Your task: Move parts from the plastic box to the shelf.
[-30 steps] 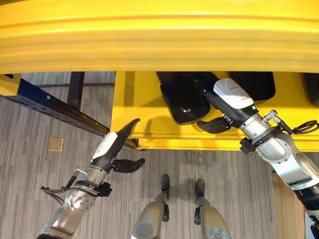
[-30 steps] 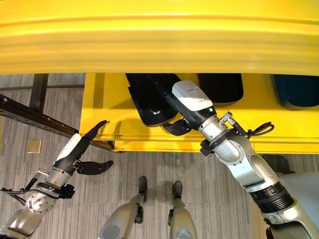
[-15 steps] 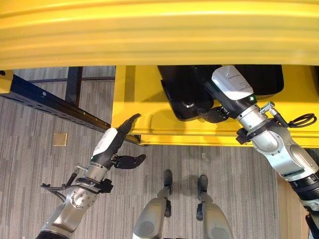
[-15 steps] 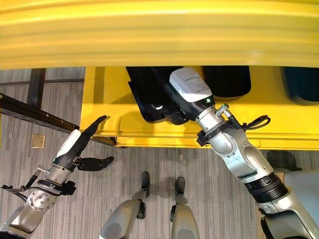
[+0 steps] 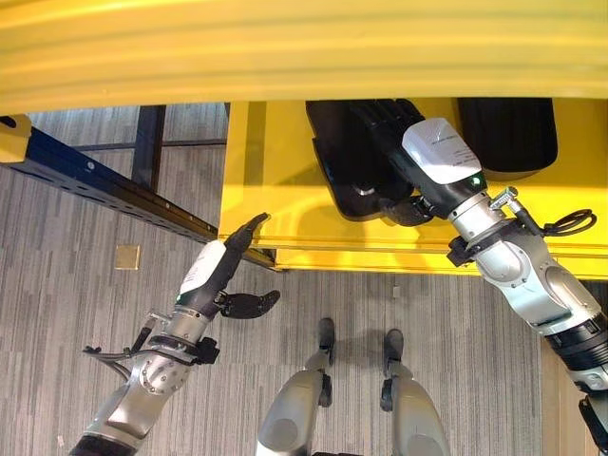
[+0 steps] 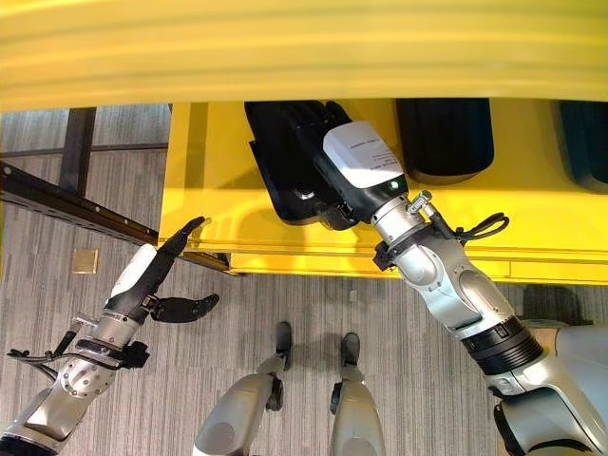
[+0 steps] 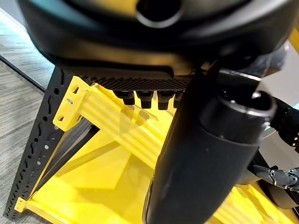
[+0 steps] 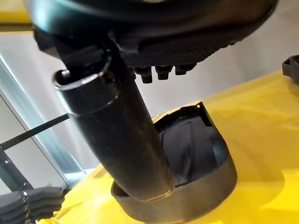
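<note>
A black moulded part (image 5: 347, 171) lies on the lower level of the yellow shelf (image 5: 275, 190), near its left end. My right hand (image 5: 432, 161) reaches in over it. Its straight fingers hover above the part's top and the thumb lies against the near rim, as the right wrist view shows past the thumb on the part (image 8: 196, 154). My left hand (image 5: 204, 275) hovers open in front of the shelf's front left corner, fingers pointing at the edge, thumb spread, holding nothing.
A second black part (image 5: 503, 133) sits to the right on the same level, and a darker one (image 6: 584, 133) lies further right. The yellow upper beam (image 5: 304, 47) overhangs everything. A dark perforated rail (image 5: 114, 190) runs diagonally at the left, above grey floor.
My right hand has pushed further in over the black part, and its thumb has come up to the part's near rim. The camera has shifted a little. The left hand has hardly moved.
</note>
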Available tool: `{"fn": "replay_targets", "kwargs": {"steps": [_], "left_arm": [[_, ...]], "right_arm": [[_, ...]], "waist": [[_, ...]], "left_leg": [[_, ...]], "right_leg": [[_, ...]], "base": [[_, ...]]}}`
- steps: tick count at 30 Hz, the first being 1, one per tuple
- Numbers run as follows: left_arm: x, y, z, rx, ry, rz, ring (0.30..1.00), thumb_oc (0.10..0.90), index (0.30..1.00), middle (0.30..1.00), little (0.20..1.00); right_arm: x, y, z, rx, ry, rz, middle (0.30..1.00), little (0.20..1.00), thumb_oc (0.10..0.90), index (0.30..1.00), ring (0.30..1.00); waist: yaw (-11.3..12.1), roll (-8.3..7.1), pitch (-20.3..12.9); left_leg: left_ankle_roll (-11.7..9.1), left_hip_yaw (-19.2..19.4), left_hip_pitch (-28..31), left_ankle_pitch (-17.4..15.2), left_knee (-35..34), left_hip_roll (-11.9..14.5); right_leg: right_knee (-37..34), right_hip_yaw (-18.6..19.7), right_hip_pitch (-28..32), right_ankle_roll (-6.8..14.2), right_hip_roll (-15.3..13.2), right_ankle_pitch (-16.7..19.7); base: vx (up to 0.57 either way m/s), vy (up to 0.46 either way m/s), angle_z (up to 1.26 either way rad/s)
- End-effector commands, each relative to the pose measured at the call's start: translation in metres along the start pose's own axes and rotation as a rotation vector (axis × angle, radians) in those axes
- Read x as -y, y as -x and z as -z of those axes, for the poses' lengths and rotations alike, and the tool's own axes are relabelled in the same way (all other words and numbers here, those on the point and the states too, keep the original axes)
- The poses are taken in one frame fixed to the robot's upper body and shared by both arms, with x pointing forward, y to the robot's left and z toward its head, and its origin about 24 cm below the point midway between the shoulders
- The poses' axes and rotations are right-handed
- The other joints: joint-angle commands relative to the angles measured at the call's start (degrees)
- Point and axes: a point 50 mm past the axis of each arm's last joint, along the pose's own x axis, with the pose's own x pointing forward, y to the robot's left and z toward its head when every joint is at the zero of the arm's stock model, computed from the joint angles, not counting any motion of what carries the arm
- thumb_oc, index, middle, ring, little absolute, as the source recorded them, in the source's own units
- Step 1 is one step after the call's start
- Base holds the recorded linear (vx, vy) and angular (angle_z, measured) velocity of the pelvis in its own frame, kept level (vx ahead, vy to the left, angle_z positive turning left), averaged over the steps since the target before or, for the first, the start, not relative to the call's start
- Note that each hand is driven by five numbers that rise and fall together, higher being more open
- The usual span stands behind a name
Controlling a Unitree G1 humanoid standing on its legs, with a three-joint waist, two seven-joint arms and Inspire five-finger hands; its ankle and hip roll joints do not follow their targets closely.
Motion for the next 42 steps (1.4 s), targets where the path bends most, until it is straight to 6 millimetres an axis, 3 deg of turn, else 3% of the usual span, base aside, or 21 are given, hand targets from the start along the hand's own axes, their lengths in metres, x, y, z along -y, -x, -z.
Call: {"fn": "replay_targets", "kwargs": {"steps": [1,5,14,17,22,29,34,42], "left_arm": [[-0.007,0.002,-0.016,0.079,0.029,-0.126,1.000,0.900,1.000,1.000,1.000],[-0.004,0.001,-0.015,0.056,0.030,-0.175,1.000,0.900,1.000,1.000,1.000],[0.003,0.002,-0.016,0.040,0.053,-0.201,1.000,0.900,1.000,1.000,1.000],[0.005,0.003,-0.016,0.042,0.069,-0.200,1.000,0.900,1.000,1.000,1.000],[0.003,0.005,-0.017,0.054,0.079,-0.175,1.000,0.900,1.000,1.000,1.000],[-0.005,0.008,-0.015,0.069,0.044,-0.150,1.000,0.900,1.000,1.000,1.000],[-0.011,0.006,-0.015,0.073,0.031,-0.161,1.000,0.900,1.000,1.000,1.000],[-0.018,0.000,-0.019,0.089,0.012,-0.176,1.000,0.900,1.000,1.000,1.000]], "right_arm": [[0.058,-0.016,-0.045,0.285,-0.033,0.425,1.000,1.000,0.900,1.000,1.000],[0.074,-0.008,-0.065,0.363,-0.082,0.626,1.000,1.000,0.900,1.000,1.000],[0.087,-0.006,-0.083,0.369,-0.136,0.757,1.000,1.000,0.900,1.000,1.000],[0.087,-0.007,-0.088,0.393,-0.132,0.735,1.000,1.000,0.900,1.000,1.000],[0.079,-0.008,-0.096,0.441,-0.050,0.525,1.000,1.000,0.900,1.000,1.000],[0.065,-0.002,-0.079,0.436,0.061,0.280,1.000,1.000,0.900,1.000,1.000],[0.064,0.003,-0.070,0.438,0.069,0.250,1.000,1.000,0.900,1.000,1.000],[0.065,0.004,-0.070,0.449,0.083,0.218,1.000,1.000,0.900,1.000,1.000]], "waist": [[-0.8,-1.08,-3.4],[-1.5,-0.38,-3.3],[-1.9,0.59,-3.9],[-1.9,0.86,-4.2],[-1.6,0.65,-4.4],[-1.2,-1.08,-3.7],[-1.8,-1.63,-2.6],[-2.1,-1.73,-0.8]], "left_leg": [[-2.4,-1.2,-1.3,-12.1,9.3,1.8],[-2.5,-0.8,-0.7,-12.2,8.7,1.7],[-2.7,-0.4,0.5,-12.5,8.1,1.3],[-2.8,-0.4,0.7,-12.5,8.2,1.2],[-2.9,-0.7,0.4,-12.5,8.7,1.1],[-2.7,-0.9,-1.2,-12.5,10.0,1.7],[-2.6,-0.7,-2.6,-12.2,10.6,2.1],[-2.4,-0.6,-4.8,-12.3,12.7,2.2]], "right_leg": [[2.7,0.7,-0.9,1.0,-1.7,-4.5],[2.3,1.4,-0.8,0.9,-1.5,-4.4],[2.0,2.0,-0.1,0.8,-1.6,-4.5],[2.2,1.9,0.0,0.8,-1.8,-4.7],[3.0,1.6,0.0,0.9,-2.0,-5.1],[3.6,0.5,-0.7,1.1,-2.0,-5.1],[4.4,0.7,-2.1,0.9,-1.6,-5.2],[6.3,1.2,-4.1,0.4,-1.2,-5.7]], "base": [[0.00,0.034,-0.04],[0.00,0.039,-0.05],[0.02,0.030,-0.05],[0.03,0.038,-0.02],[0.01,0.012,0.00],[-0.01,-0.062,0.04],[-0.04,-0.040,0.02],[-0.02,-0.015,-0.01]]}}
